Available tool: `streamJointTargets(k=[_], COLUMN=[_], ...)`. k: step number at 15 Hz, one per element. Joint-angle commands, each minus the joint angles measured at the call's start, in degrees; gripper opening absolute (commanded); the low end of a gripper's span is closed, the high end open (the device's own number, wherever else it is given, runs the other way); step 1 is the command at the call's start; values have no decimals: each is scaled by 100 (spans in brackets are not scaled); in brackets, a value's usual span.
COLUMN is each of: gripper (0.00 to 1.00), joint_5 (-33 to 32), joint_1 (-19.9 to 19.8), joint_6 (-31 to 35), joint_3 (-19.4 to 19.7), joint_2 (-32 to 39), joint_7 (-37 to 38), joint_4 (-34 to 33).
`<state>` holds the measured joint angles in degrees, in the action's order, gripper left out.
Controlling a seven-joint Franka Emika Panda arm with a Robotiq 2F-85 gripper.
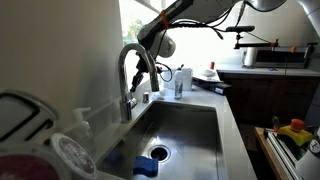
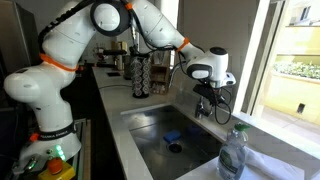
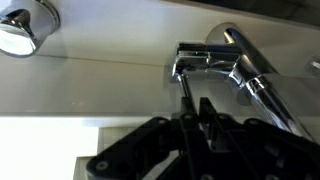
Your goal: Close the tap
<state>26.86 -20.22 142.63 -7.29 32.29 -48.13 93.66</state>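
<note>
I hung low over the back rim of the sink (image 1: 192, 135), with my arm coming down from above the window side, and the tap (image 1: 126, 90) stood upright at that back rim, its high chrome spout arching out over the basin. In the wrist view the tap (image 3: 212, 58) lay just ahead of me, its shiny head and side lever close to my dark fingers (image 3: 207, 112). The fingers sat near each other with only a thin gap between them, and a thin dark rod ran up from that gap toward the tap's head. I could not tell whether my jaws were shut on anything or merely close together. A round chrome piece (image 3: 25, 28) sat off at the far corner of that view, well apart from me. A clear container (image 1: 180, 82) stood on the surface (image 1: 232, 130) just beyond the tap, near my wrist, and a small white bottle (image 1: 82, 122) stood on the tap's other side. Down in the basin lay a blue sponge (image 1: 147, 167) beside the drain (image 1: 160, 152). In an exterior view a clear plastic bottle (image 2: 233, 152) stood in the foreground, and a tall dark rack (image 2: 145, 70) rose behind the sink.
</note>
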Motion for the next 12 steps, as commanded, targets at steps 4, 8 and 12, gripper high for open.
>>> streamJointTargets(k=[4,8,12], gripper=[3,3,3], joint_5=[139,135,112], joint_1=[49,49,101], joint_6=[53,62,62], joint_3=[-134,-121,-123], joint_2=[72,90,196], joint_7=[180,236,393], joint_4=[-193,-207,-301])
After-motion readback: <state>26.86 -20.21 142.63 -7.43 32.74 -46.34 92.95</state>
